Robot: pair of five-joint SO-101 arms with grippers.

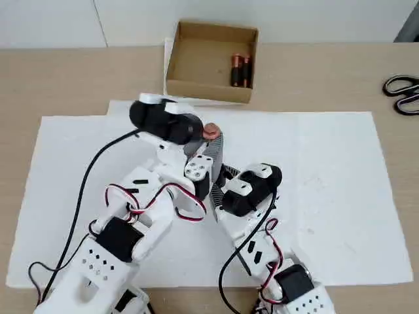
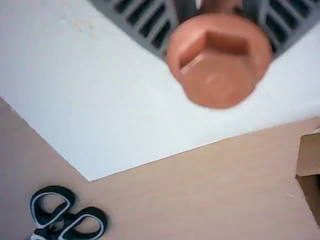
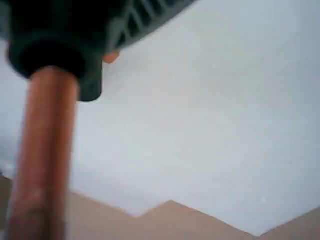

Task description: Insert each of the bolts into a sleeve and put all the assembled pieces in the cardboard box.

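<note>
My left gripper (image 1: pixel 211 145) is shut on a copper-coloured bolt (image 2: pixel 217 57) above the middle of the white sheet, with grey ribbed fingers (image 2: pixel 135 17) on both sides of it. The bolt's hex head (image 1: pixel 211 131) points towards the cardboard box (image 1: pixel 175 65). Just in front of it, my right gripper (image 1: pixel 221 173) is shut on a black sleeve (image 3: pixel 50 52). The bolt's copper shaft (image 3: pixel 42 155) sticks out of the sleeve's end. Two assembled pieces (image 1: pixel 240 70) lie in the box's right half.
A white paper sheet (image 1: pixel 327 190) covers most of the wooden table. Black scissors (image 1: pixel 402 93) lie at the far right edge and also appear in the left wrist view (image 2: pixel 67 217). The left arm's black cable (image 1: pixel 85 190) trails over the sheet.
</note>
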